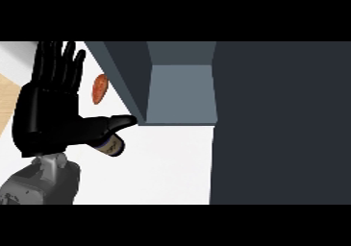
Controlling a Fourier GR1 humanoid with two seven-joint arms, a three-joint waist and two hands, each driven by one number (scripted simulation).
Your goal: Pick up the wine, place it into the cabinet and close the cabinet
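My left hand (46, 113) is spread wide, fingers straight, holding nothing — the wine bottle (111, 144) stands on the counter (164, 163) beneath my thumb, outside the open cabinet (179, 91). Pickup, placing, closing — all pending.

A white bench (170, 163) fills the lower middle. At the far left edge lies a strip of light wood floor (2, 96). A small reddish-orange object (100, 89) lies on the bench near its back, evenly lit.

matt grey cabinet (179, 96), smooth white counter (164, 168)
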